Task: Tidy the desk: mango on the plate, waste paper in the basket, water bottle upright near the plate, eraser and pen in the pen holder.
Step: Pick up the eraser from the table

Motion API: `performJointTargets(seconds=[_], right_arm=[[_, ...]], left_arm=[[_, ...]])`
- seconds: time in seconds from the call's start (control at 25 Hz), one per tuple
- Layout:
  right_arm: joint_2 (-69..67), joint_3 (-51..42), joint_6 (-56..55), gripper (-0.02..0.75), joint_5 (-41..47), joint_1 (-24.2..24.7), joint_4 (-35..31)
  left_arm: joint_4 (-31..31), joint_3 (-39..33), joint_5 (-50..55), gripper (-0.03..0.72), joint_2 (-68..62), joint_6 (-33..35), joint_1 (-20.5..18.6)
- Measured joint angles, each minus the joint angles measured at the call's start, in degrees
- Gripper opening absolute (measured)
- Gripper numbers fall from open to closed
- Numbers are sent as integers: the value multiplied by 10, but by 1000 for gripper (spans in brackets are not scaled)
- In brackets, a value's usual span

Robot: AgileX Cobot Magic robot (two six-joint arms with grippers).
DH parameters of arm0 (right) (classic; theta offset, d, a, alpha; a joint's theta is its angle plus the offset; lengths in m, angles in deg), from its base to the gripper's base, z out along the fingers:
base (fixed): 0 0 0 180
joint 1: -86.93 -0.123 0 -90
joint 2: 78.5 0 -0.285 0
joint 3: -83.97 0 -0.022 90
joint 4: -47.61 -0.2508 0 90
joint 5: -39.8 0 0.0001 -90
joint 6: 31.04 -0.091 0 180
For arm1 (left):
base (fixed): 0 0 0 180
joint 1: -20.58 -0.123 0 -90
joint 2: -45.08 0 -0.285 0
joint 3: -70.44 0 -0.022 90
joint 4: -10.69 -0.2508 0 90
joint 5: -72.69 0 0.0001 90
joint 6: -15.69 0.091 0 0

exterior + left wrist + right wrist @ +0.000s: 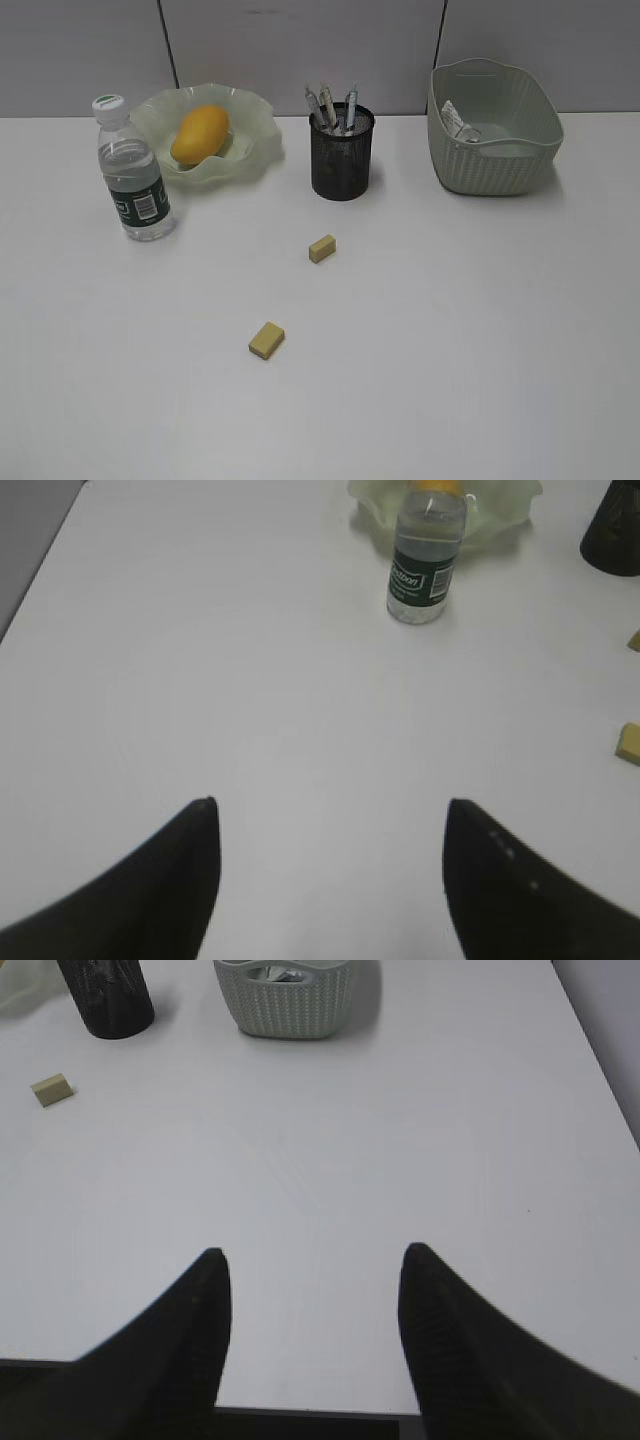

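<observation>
Desk (450, 350): white, the widest surface, bearing everything else.
Basket (500, 160): pale green, woven sides, at the back right, well apart from the holder.
Plate (255, 150): ruffled, pale green, at the back left, just behind the bottle.
Bottle (135, 180): upright, white cap on, green label, just beside the plate's front left rim; whether they touched could not be told.
Left gripper (330, 825): jaws apart, holding nothing, hanging over bare desk on the left, well short of the bottle.
Right gripper (315, 1270): jaws apart, empty, over bare desk near the front edge, well short of the basket.
Holder (342, 152): black mesh cup, upright, between plate and basket.
Mango (200, 133): yellow-orange, lying in the plate.
Pens (335, 108): several standing in the holder, tips above its rim.
Paper (458, 122): crumpled scrap inside the basket, against its left wall.
Far eraser (322, 248): tan block on the desk, in front of the holder, apart from it.
Near eraser (266, 340): tan block on the desk, nearer the front and a little left of the other.
</observation>
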Motion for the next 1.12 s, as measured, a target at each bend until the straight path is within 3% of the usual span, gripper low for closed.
performJointTargets(seconds=[0.2, 0.8, 1.12], right_arm=[[0, 0, 0, 432, 0, 0, 0], [0, 0, 0, 432, 0, 0, 0], [0, 0, 0, 432, 0, 0, 0]], left_arm=[[0, -13, 1, 530, 59, 21, 0], [0, -14, 1, 530, 63, 23, 0], [0, -14, 1, 485, 63, 23, 0]])
